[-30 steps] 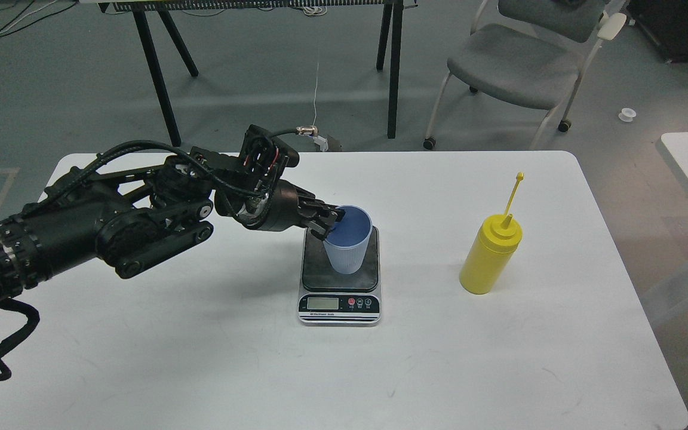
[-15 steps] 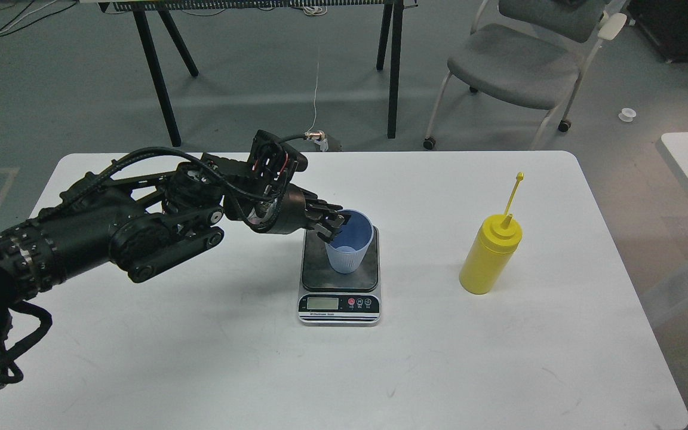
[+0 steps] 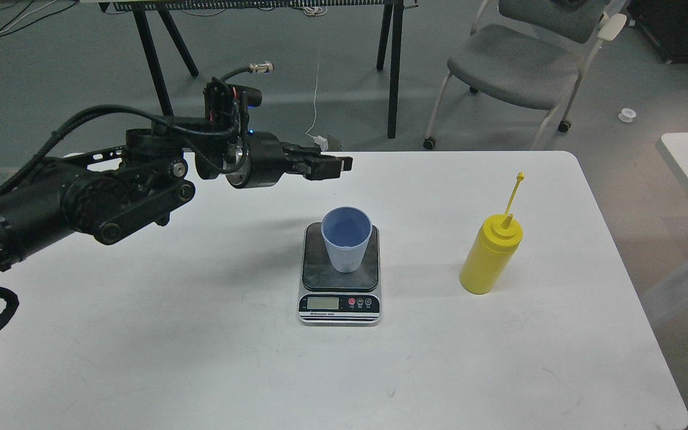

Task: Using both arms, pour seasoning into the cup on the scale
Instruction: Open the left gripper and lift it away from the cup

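Black left arm: reaching in from the left, hanging above the white tabletop (image 3: 200, 358) with its claw (image 3: 335, 166) pointing right, up and behind the cup, touching nothing.
Left claw: carrying nothing; I cannot tell from this angle how far the fingers are opened or closed.
Cup: the light-blue ribbed cup (image 3: 347, 239) is standing upright and free on the dark plate of the scale, mouth open upward, looking ready to receive a pour.
Scale: the digital kitchen scale (image 3: 339, 298) is sitting near the tabletop's middle, display and buttons facing the robot, probably so the reading stays visible while pouring.
Seasoning: the yellow squeeze bottle (image 3: 490, 257) is standing upright well to the right of the scale, nozzle uncapped with the tethered cap strap sticking up; nothing is gripping it.
Right arm: not showing in this view.
Judgement: the bottle's placement on the right suggests the right arm is meant to fetch it.
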You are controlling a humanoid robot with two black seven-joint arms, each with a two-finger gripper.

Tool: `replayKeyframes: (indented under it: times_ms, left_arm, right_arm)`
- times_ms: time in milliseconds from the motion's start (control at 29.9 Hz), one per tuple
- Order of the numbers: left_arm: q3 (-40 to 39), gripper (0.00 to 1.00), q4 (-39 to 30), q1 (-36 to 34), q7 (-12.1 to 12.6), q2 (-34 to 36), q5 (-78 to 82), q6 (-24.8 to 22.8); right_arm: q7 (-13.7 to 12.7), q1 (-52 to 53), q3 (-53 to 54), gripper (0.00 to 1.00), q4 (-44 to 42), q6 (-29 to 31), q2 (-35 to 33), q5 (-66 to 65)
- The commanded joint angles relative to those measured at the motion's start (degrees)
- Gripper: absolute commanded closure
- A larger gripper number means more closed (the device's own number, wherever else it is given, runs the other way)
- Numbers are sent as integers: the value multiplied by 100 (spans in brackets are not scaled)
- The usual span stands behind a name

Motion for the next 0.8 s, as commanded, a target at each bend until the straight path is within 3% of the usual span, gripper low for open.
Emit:
replayKeyframes:
  times_ms: [0,200,368,601,768]
  left_arm:
    - [-615,5,79,86,-55,83,-1794,26]
    - [-888,1,1037,139,-72,75,-5272,-114]
    - [-1213,1,1231,182,-54,153,-7578,-518]
    - [-1679,1,1741,262,-54,224,-8250,-607]
    - [-1688,1,1750,253,-46,382,-8241,-607]
  right_arm:
    - [40,-871,22,1,841,0,-9,177]
    - [58,-1821,22,1,1879,0,596,168]
    - [58,-2059,-39,1,1924,0,1439,116]
    - [6,-1954,-110,1,1881,0,2521,-42]
    - [-4,-1656,-486,1,1372,0,2899,-78]
